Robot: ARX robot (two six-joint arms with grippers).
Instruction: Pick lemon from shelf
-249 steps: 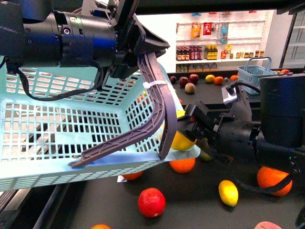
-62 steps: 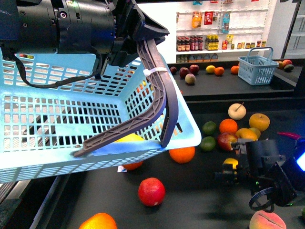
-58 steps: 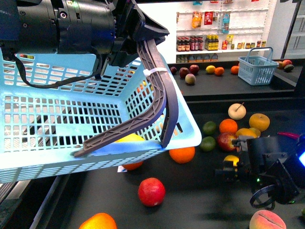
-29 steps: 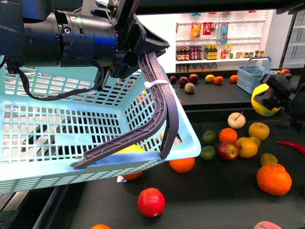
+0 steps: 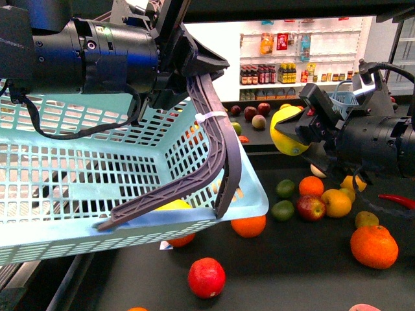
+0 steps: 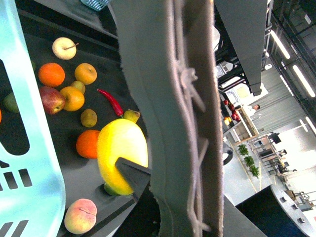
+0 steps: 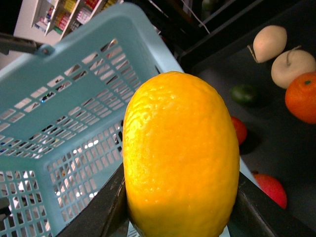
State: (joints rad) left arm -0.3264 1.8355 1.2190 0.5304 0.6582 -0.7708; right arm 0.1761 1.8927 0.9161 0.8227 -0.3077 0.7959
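Observation:
My right gripper (image 5: 299, 133) is shut on the lemon (image 5: 284, 136), a bright yellow oval held in the air above the black shelf (image 5: 292, 272), just right of the light blue basket (image 5: 97, 162). In the right wrist view the lemon (image 7: 180, 158) fills the space between the dark fingers (image 7: 106, 207), with the basket (image 7: 74, 113) right behind it. My left gripper (image 5: 194, 61) is shut on the grey basket handle (image 5: 217, 149) and holds the basket tilted. The left wrist view shows the handle (image 6: 168, 123) close up, with the lemon (image 6: 121, 153) beyond it.
Oranges (image 5: 374, 246), a red apple (image 5: 206, 276), limes (image 5: 283, 209) and a red chili (image 5: 395, 199) lie on the shelf tray. A yellow fruit (image 5: 175, 204) shows through the basket's low corner. A small blue basket (image 5: 340, 97) and white bottle shelves (image 5: 285, 65) stand behind.
My right gripper rose from the shelf tray with the lemon and has moved left, close to the basket's rim. The left arm and basket have barely shifted.

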